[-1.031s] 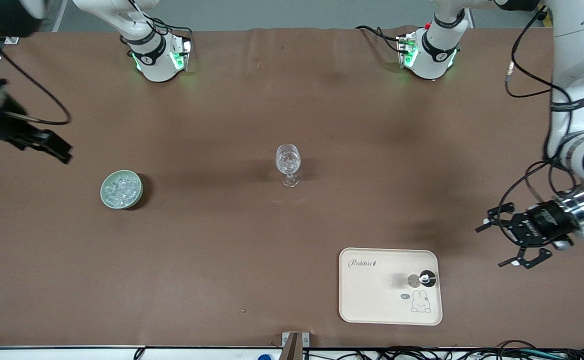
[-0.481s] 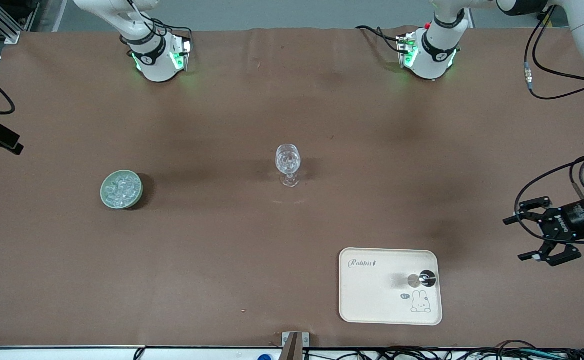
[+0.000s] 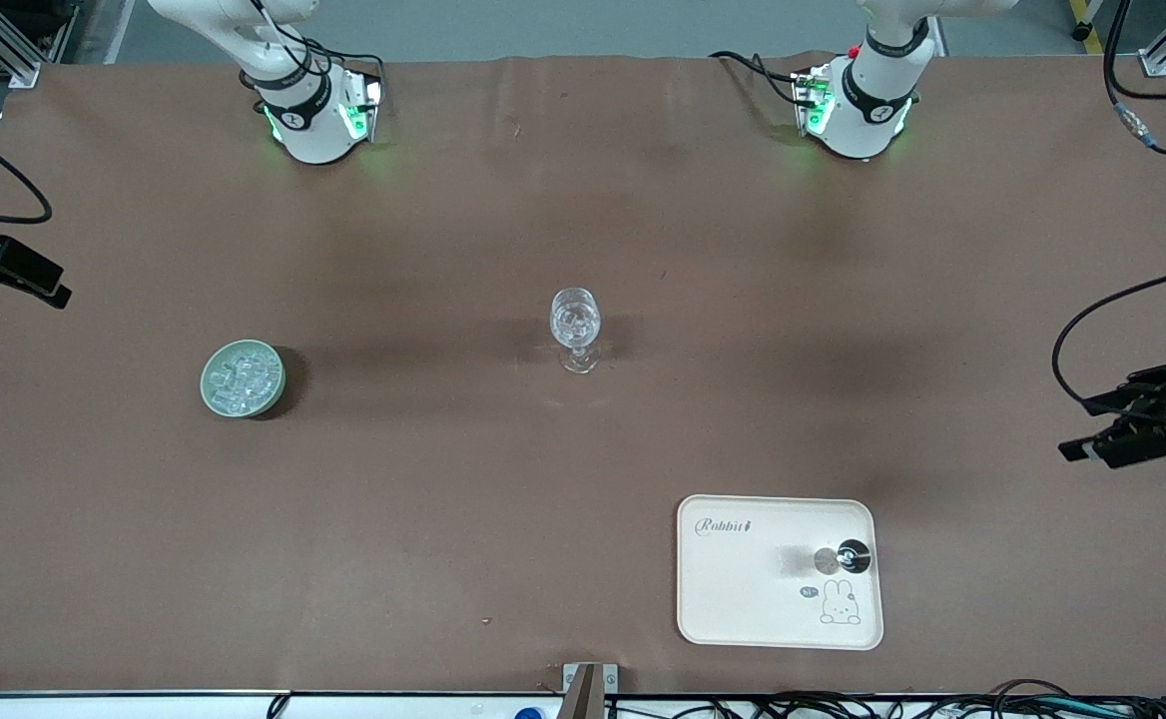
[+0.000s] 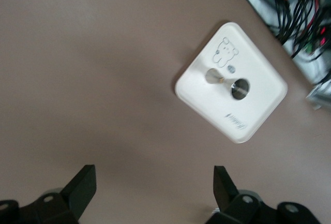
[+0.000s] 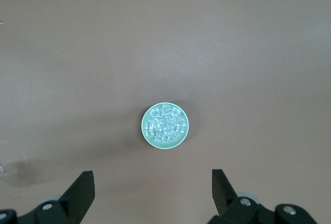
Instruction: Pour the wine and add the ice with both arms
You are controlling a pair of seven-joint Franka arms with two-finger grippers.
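Both grippers stood wide open and empty. The left gripper [image 3: 1122, 424] hung over the table's edge at the left arm's end, its fingers [image 4: 83, 188] spread as far as they go, nothing between them and touching nothing. In its wrist view the tray [image 4: 269, 97] lay below and well apart. The right gripper [image 3: 19, 275] hung at the right arm's end of the table — fingers [image 5: 80, 193] just as wide, holding nothing, with the bowl [image 5: 165, 126] below and clear of them.

The ice [image 3: 242, 375] sat heaped in the green bowl [image 3: 211, 389] on the brown table [image 3: 423, 519], toward the right arm's end. No cubes showed inside the glass [image 3: 575, 325], which stood upright mid-table, well apart from the bowl. The cream tray [image 3: 743, 599] lay nearer the front camera, toward the left arm's end — on it stood a small metal jigger [image 3: 851, 556], seen from above, beside a printed rabbit [image 3: 839, 603].
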